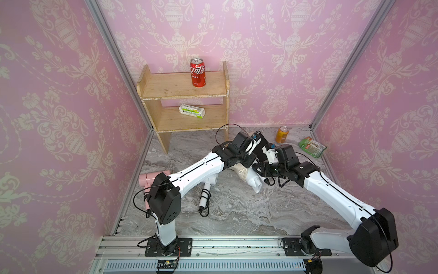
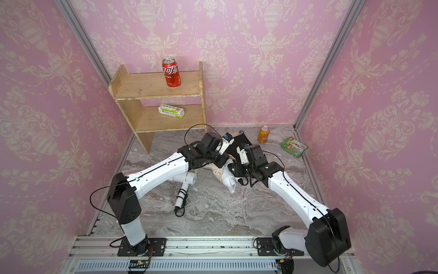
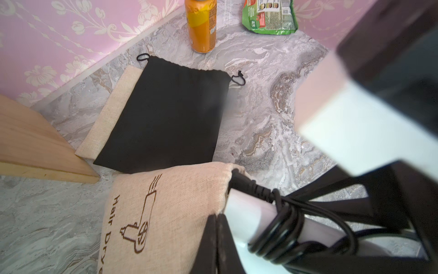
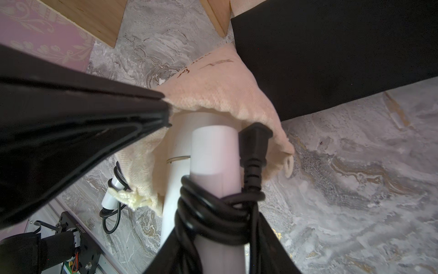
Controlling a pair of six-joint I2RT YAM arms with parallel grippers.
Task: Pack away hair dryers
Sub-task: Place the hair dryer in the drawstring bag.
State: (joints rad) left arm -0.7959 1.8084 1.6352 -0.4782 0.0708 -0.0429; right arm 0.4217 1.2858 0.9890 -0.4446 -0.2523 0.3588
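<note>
The right gripper (image 4: 218,220) is clamped around the folded handle of a white hair dryer (image 4: 213,147), right over the black cord (image 4: 213,208) wound round it. The dryer's far end sits just inside the mouth of a beige "Hair Dryer" pouch (image 4: 225,90), and the rest of it is outside. The left gripper (image 4: 163,106) is pinched tight on the pouch's rim, holding the mouth up and open. The plug (image 4: 254,144) lies against the handle, right at the cloth edge. To me that is the likeliest trouble: pushed further, it could catch the rim and drag the cloth inward instead of sliding past. The left pinch takes only a thin bite of soft fabric, so a hard shove might pull the rim free and let the mouth collapse. The cord loops could also slip along the smooth handle and loosen the hold. Just beyond lies a flat black pouch (image 3: 166,113) on top of another beige pouch (image 3: 106,113), and the pouch being filled could bunch against them. The other white dryer (image 1: 206,189) and the pink dryer (image 1: 149,179) lie unpacked on the marble tabletop (image 1: 237,213) near the left arm. An orange can (image 1: 282,134) and a green packet (image 1: 311,146) sit well clear.
</note>
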